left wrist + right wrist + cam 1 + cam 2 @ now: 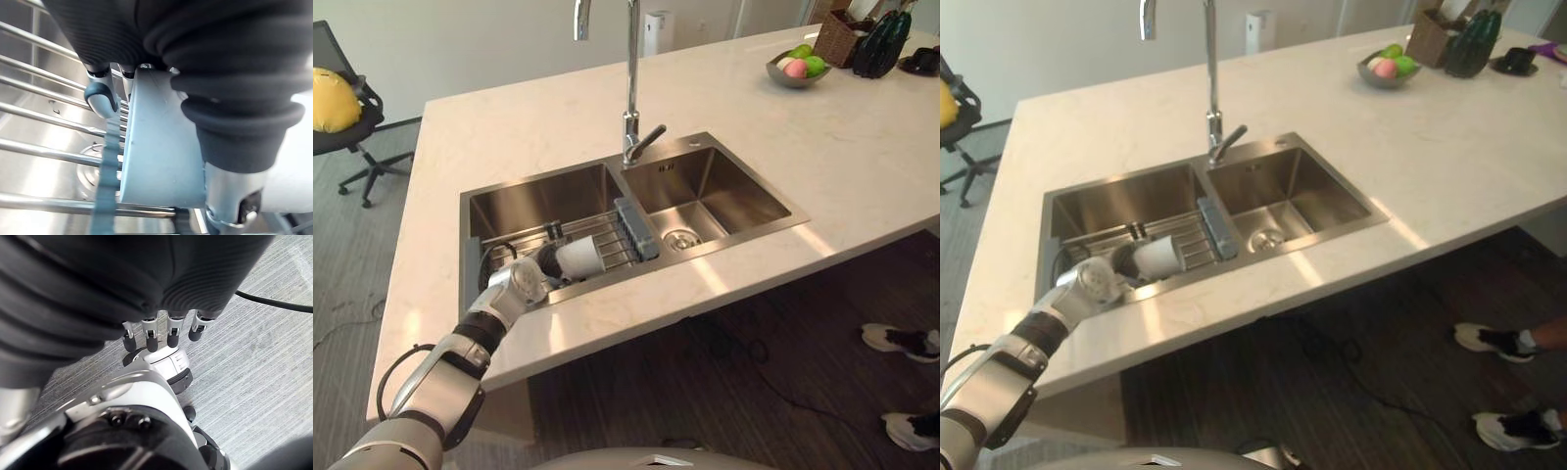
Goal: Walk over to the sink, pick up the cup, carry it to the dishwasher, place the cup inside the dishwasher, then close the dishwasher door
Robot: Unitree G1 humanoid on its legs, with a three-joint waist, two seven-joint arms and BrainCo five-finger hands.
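A white cup (579,257) lies on its side on the wire rack (607,235) in the left basin of the steel double sink (548,191). My left hand (521,282) reaches over the sink's front edge into that basin, fingers and thumb curled round the cup. In the left wrist view the cup (161,147) shows behind my thumb, with my fingertips (100,98) at its upper edge and the rack's bars behind it. My right hand (168,333) hangs over grey carpet, its fingers relaxed and holding nothing.
A tall faucet (631,88) stands behind the sink's divider, and a grey holder (636,228) sits at the rack's right end. On the counter's far right are a fruit bowl (798,69) and a basket (842,37). An office chair (342,108) stands at left; a person's shoes (901,341) at right.
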